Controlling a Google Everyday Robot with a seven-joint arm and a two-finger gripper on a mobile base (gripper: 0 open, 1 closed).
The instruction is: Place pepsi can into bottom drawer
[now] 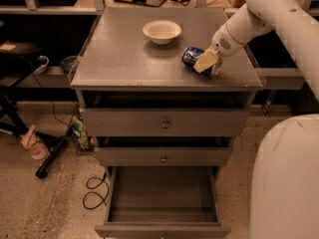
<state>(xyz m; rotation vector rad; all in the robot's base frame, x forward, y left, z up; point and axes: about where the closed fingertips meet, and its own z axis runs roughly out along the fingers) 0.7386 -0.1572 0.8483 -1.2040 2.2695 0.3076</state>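
The pepsi can point(191, 57) is a dark-blue can, tilted on its side at the right of the grey cabinet top point(124, 59). My gripper point(206, 62) reaches in from the right on the white arm and is closing on the can, with one cream finger point(204, 60) across its front. The can is at or just above the surface. The bottom drawer point(162, 229) is pulled open below, and the part of its inside that I see holds nothing.
A cream-white bowl point(161, 31) stands at the back middle of the cabinet top. The two upper drawers point(164, 123) are closed. Cables point(94, 190) and a bottle point(79, 133) lie on the floor at the left. The robot's white body point(289, 178) fills the lower right.
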